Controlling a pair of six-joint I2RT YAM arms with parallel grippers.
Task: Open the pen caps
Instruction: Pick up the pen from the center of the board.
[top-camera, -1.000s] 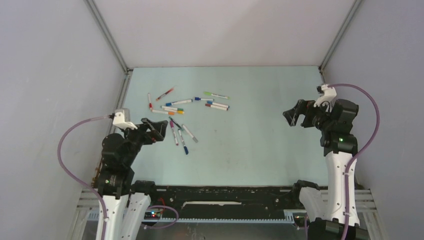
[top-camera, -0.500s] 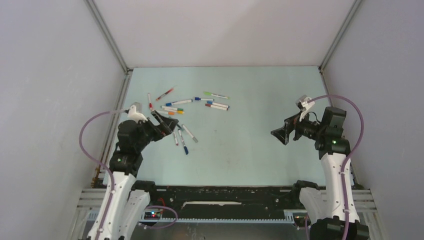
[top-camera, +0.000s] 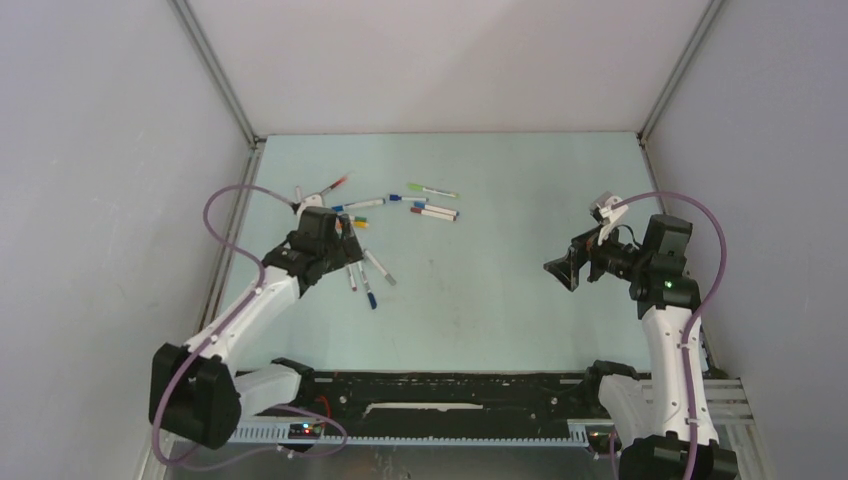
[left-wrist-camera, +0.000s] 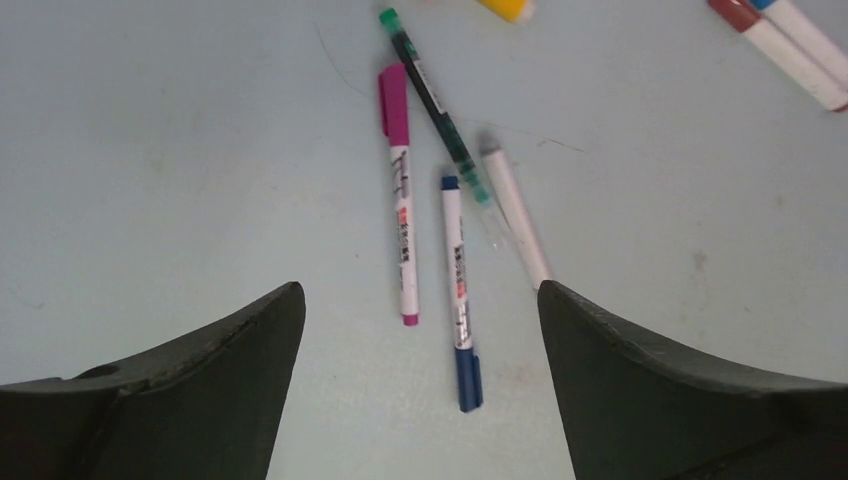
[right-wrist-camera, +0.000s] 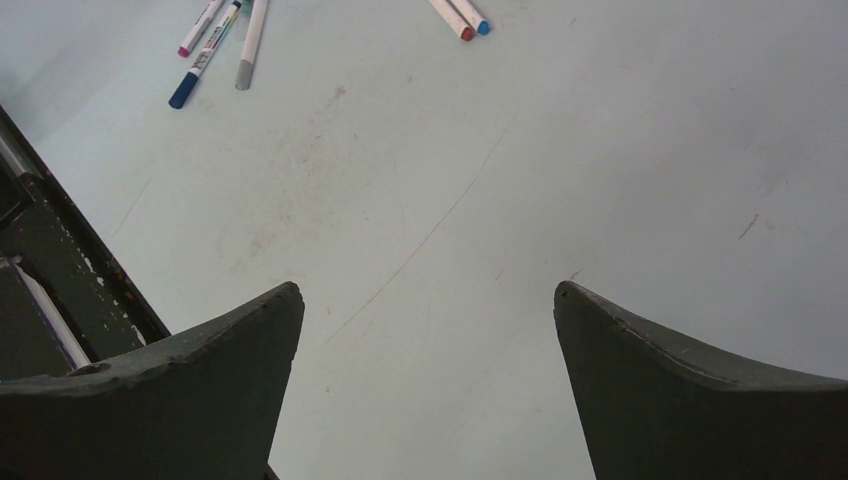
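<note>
About a dozen white-barrelled pens lie scattered at the table's back left, caps on as far as I can see. My left gripper is open and empty, hovering over the nearest few. In the left wrist view, between and beyond its fingertips, lie a pen with a magenta cap, a pen with a blue cap, a dark green pen and a grey-tipped pen. My right gripper is open and empty over bare table at the right, far from the pens.
The table is pale blue-green with grey walls on three sides. A black rail runs along the near edge. More pens show at the top of the right wrist view.
My left arm has come down and slightly to the right, bringing its open gripper over the nearest pens. My right arm came down and left a second ago and has since held still.
</note>
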